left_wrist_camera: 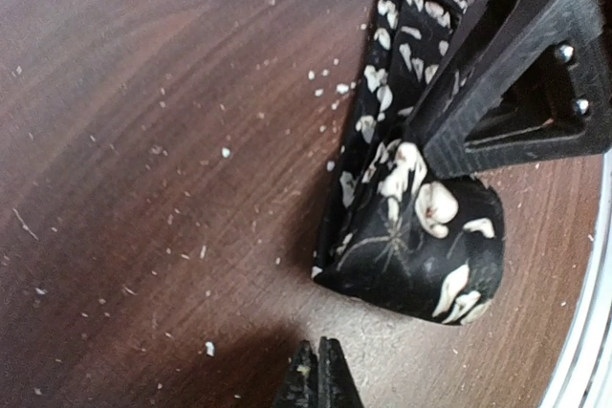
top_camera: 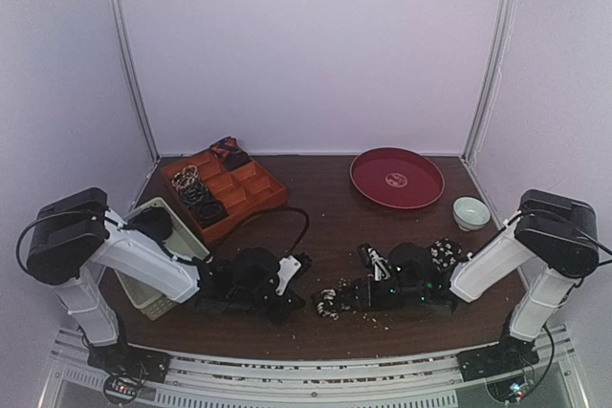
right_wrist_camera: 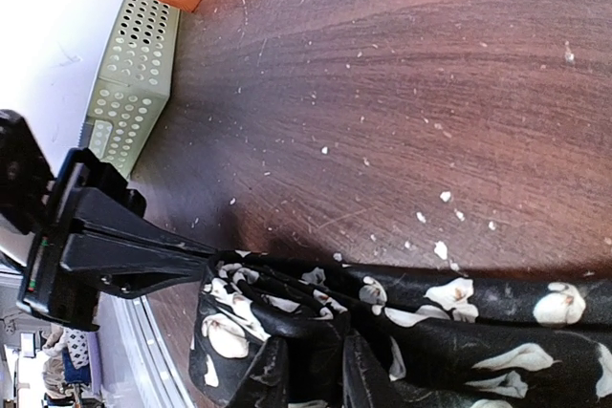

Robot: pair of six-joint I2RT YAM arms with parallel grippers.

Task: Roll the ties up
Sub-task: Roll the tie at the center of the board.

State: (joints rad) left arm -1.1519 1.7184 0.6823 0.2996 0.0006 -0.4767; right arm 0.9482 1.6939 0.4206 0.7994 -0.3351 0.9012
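- Near the front edge of the table (top_camera: pixel 316 193), roughly midway between the two arm bases, lay the patterned tie (left_wrist_camera: pixel 421 246), black with white flower-like marks, its near-left end folded into a blunt, puffed loop.
- From that loop the patterned tie ran off to the right and a little farther back, passing under the right arm.
- Just left of the loop hung the left gripper (left_wrist_camera: pixel 316 351), its fingers pressed tight together with nothing between them; it was close to the fabric but not touching it.
- On the right, the right gripper (right_wrist_camera: pixel 314 346) was pinched onto the patterned tie a short way back from the loop, with bunched cloth squeezed between its two fingers.
- Pale crumbs (left_wrist_camera: pixel 226 152) were scattered over the dark wood around both grippers.
- Farther back on the left stood a pale grey-green basket (top_camera: pixel 153 260) with round holes, partly behind the left arm.
- Beyond the basket sat an orange tray (top_camera: pixel 271 193) set at an angle, with coiled ties (top_camera: pixel 196 195) in several of its left-hand compartments, and a reddish-and-black coil (top_camera: pixel 228 150) at its far corner.
- A black cable (top_camera: pixel 304 222) looped across the wood between the orange tray and the left gripper.
- Over on the right, a small pale bowl (top_camera: pixel 470 212) stood near the table's edge.
- Farthest back, right of centre, lay a round red plate (top_camera: pixel 397 179).
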